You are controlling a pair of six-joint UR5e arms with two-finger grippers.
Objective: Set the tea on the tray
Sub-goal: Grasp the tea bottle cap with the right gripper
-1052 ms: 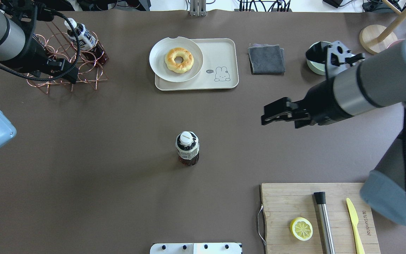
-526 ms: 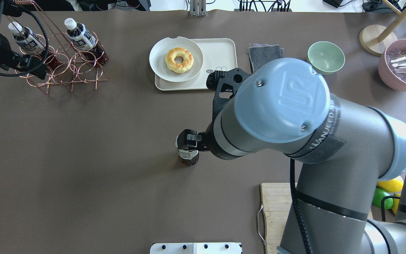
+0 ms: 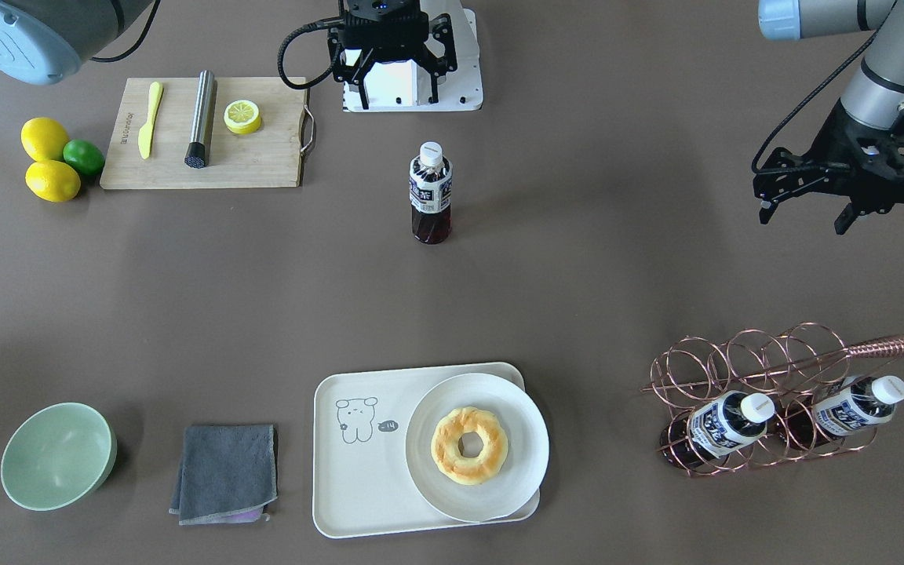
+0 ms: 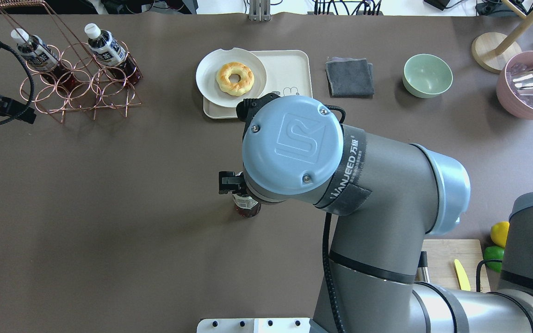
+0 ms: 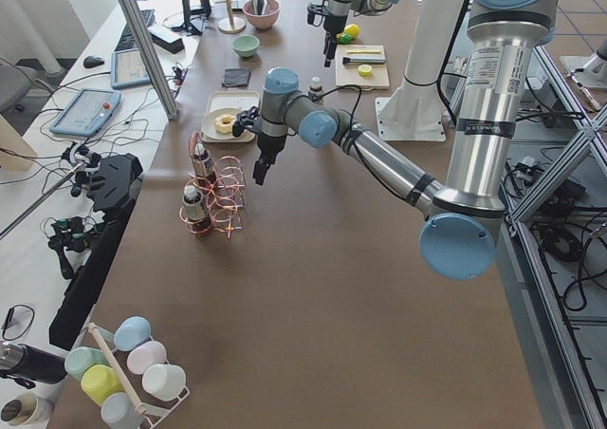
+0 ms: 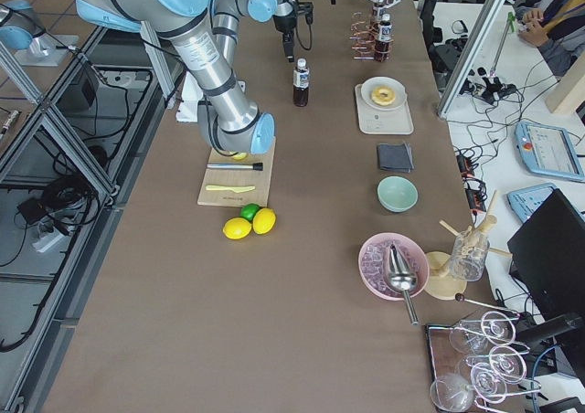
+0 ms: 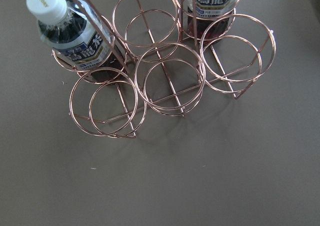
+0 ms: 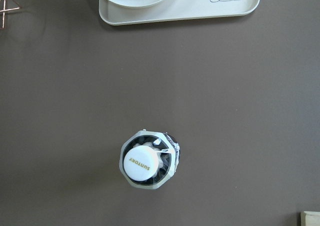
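Note:
The tea bottle (image 3: 430, 192) stands upright alone at mid-table, with dark liquid, a white cap and a blue-and-white label. My right gripper (image 3: 388, 78) hangs open well above it, and the right wrist view looks straight down on its cap (image 8: 141, 162) with no fingers in sight. In the overhead view my right arm hides all but the bottle's base (image 4: 247, 209). The cream tray (image 3: 350, 486) lies across the table, with a round plate and doughnut (image 3: 469, 446) on one end. My left gripper (image 3: 803, 222) is open and empty, near the copper rack (image 3: 742, 369).
The rack holds two more identical bottles (image 7: 70, 33) (image 7: 212, 1). A wooden board (image 3: 264, 169) carries a lemon slice, a yellow knife and a steel cylinder, with lemons and a lime (image 3: 52, 157) beside it. A green bowl (image 3: 58, 455) and a grey cloth (image 3: 224, 471) lie beside the tray.
My right arm has swung in from the right and now stands over the lone bottle. My left arm has drawn back leftwards, still near the rack.

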